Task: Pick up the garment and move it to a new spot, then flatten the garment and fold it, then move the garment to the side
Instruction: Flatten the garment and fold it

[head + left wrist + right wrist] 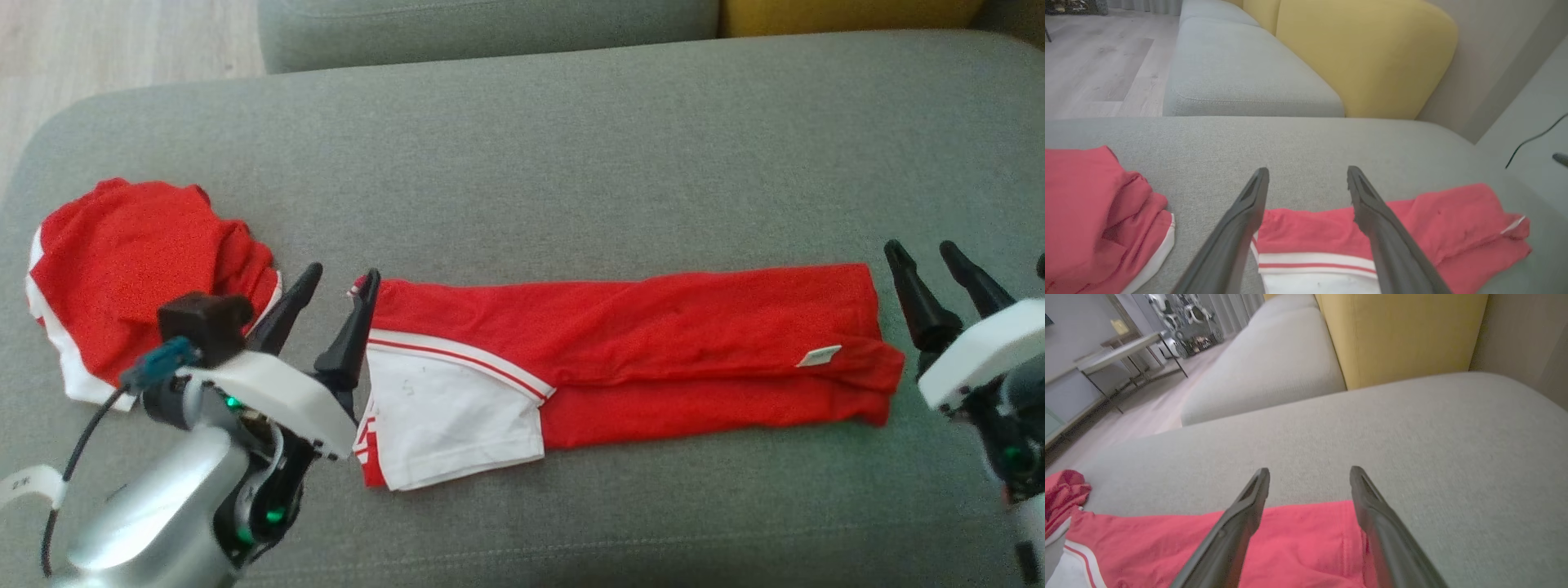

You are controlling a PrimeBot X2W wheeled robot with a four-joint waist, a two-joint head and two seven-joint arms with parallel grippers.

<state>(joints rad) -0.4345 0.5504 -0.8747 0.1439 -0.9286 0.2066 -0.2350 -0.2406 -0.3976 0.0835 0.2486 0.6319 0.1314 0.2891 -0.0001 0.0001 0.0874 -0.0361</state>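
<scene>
I record the garment (pixel 645 343) as a red jersey piece with a white panel (pixel 445 416) and red-and-white striped trim (pixel 465 353) at its left end. It lies flat on the grey cushion (pixel 571 147), folded into a long, narrow band running left to right, toward the near side of the seat. Layers are stacked along the near edge, the lower one showing below the upper. A small white label (pixel 819 356) sits tilted near the right end. Mild creases cross the red fabric. The right end is slightly uneven.
</scene>
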